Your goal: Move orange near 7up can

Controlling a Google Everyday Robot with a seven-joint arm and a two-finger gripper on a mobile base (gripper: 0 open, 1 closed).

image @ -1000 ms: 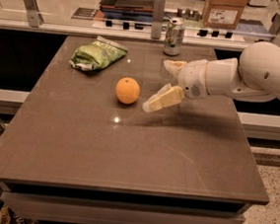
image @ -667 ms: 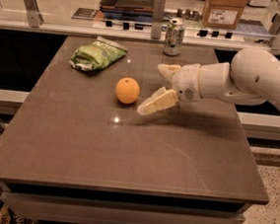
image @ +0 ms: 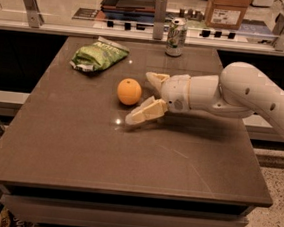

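The orange (image: 129, 91) sits on the brown table (image: 87, 155), a little left of the middle. The 7up can (image: 176, 37), silver and green, stands upright at the table's far edge, well behind and to the right of the orange. My gripper (image: 144, 98) comes in from the right on a white arm and is open, its two cream fingers spread just right of the orange. One finger (image: 157, 79) is behind the fruit's right side and the other finger (image: 143, 112) is in front of it. The orange lies at the mouth of the jaws, not held.
A green snack bag (image: 98, 55) lies at the table's back left. Behind the table a counter with metal posts (image: 160, 9) holds a dark tray and a cardboard box (image: 227, 8). The table's right edge borders a speckled floor.
My gripper and arm have moved left toward the orange, so the open fingers now stand right beside it. The orange, can and bag have not moved.
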